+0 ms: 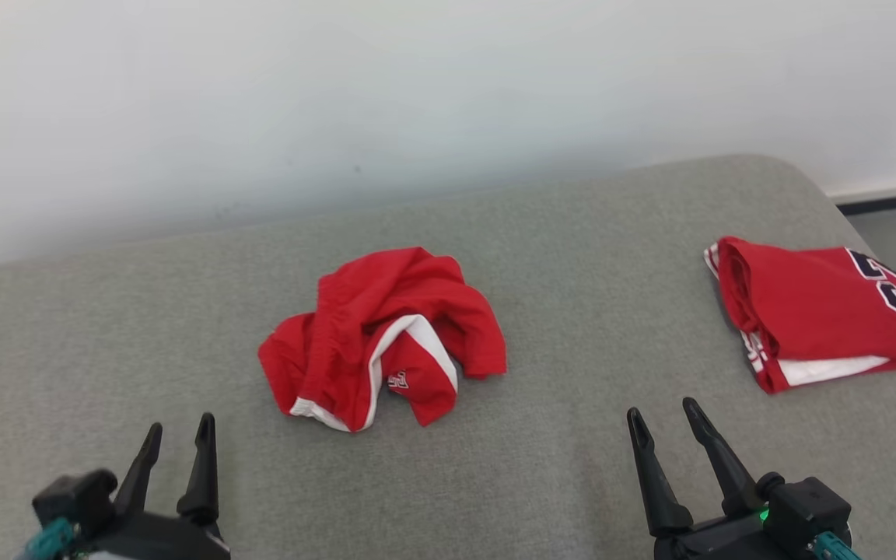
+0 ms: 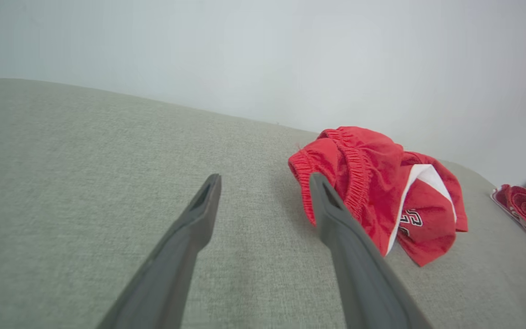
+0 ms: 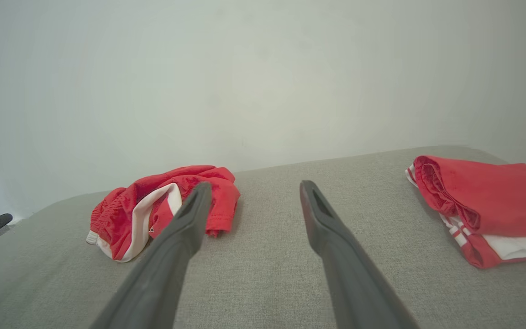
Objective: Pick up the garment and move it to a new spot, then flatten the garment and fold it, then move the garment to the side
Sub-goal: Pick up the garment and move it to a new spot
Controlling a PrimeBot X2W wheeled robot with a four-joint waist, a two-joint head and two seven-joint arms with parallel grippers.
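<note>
Garment [image 1: 386, 334], a crumpled pair of red shorts with white trim, lies in a heap on the cushion [image 1: 572, 272], ahead of both hands and between them

Left hand [image 1: 180, 424] sits low over the cushion, its two dark fingers spread apart with nothing between them. The garment is ahead of it and off to its right, near but not touching. From this hand's wrist view the gathered waistband faces the fingers, and a white stripe and part of a dark number show on the side away from the hand

Right hand [image 1: 661, 408] is also low over the cushion, fingers wide apart and empty. The garment is ahead of it and off to its left, with bare grey cloth between the two. On this hand's other side, ahead and to its right, lies a jersey [image 1: 821, 311], red with white edging and a dark number, folded flat near the cushion's rounded corner. It is well apart from the garment and not touched by either hand

Beyond both hands and the cushion's far edge rises a plain white wall [image 1: 339, 93]
</note>
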